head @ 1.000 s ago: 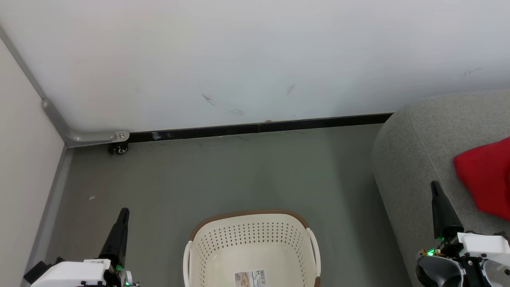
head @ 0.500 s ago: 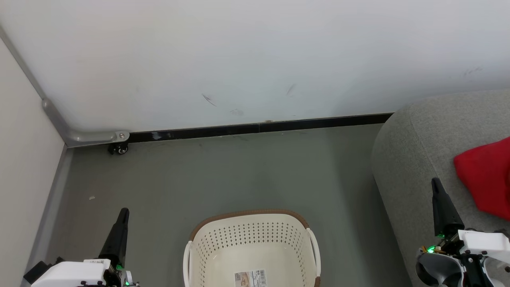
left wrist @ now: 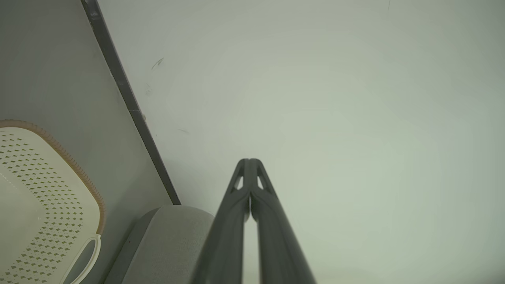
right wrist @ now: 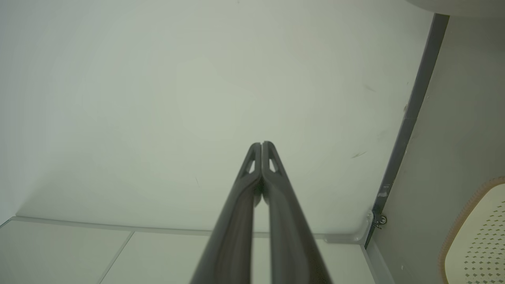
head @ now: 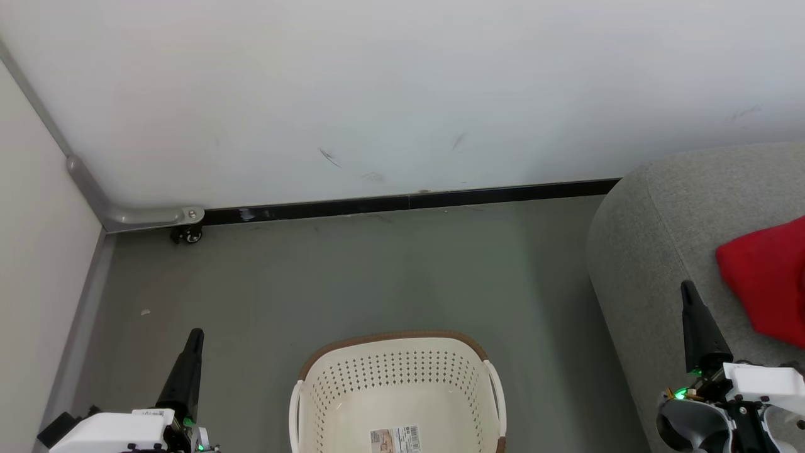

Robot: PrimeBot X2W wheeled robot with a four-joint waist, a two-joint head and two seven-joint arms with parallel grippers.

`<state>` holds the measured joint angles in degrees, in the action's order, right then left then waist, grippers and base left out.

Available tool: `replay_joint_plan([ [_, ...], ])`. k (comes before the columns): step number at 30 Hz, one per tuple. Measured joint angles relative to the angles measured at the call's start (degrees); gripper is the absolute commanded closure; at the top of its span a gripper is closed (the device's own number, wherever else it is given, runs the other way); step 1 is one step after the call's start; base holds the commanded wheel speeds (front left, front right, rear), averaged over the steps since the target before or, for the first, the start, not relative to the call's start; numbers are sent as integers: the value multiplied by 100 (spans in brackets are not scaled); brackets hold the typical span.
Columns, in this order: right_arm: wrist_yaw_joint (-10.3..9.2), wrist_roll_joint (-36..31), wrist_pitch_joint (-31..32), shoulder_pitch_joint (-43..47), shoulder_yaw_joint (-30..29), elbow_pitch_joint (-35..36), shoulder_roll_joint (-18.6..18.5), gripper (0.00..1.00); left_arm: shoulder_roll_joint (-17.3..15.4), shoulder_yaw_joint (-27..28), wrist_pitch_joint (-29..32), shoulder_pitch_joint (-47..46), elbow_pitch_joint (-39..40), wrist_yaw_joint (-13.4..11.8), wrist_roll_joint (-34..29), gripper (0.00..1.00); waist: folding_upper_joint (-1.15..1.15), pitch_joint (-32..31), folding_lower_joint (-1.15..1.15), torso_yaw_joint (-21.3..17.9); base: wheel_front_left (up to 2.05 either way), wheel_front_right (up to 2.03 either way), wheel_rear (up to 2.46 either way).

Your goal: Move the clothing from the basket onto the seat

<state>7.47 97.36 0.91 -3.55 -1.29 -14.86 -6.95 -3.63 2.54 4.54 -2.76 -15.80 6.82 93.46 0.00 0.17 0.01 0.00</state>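
Since a second ago the right gripper (head: 688, 290) has edged a little upward in the head view, while the left gripper (head: 196, 335) has stayed put at lower left; both have their two long dark fingers pressed together on nothing. Between them on the grey-green floor (head: 352, 277) stands the oval cream-white plastic laundry basket (head: 393, 371) with perforated walls and a brown woven-look rim, a printed label (head: 395, 438) on the part of its bottom that shows. At the right, the soft bright red clothing (head: 764, 277) lies on the large rounded grey fabric seat (head: 654, 239), just beside the right gripper's tip and apart from it. A black baseboard (head: 409, 202) runs along the pale wall (head: 377, 94), with a small caster (head: 187, 234) at its left end. From the left wrist, the left gripper (left wrist: 249, 161) points at the wall, tips meeting, with the basket (left wrist: 51, 189) at the left edge and a corner of the seat (left wrist: 173, 236) beside the fingers. From the right wrist, the right gripper (right wrist: 261, 145) likewise shows its tips closed against the wall, the basket (right wrist: 477, 236) at lower right.
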Motion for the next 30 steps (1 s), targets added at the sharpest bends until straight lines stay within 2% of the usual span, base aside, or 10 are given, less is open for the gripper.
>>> replay_joint_plan([
  [30, 0, -5, 18, 0, -27, -8, 13, 100, 5, 9, 1, -60, -19, 2, 0, 100, 0, 0, 0, 0, 0, 0, 0],
])
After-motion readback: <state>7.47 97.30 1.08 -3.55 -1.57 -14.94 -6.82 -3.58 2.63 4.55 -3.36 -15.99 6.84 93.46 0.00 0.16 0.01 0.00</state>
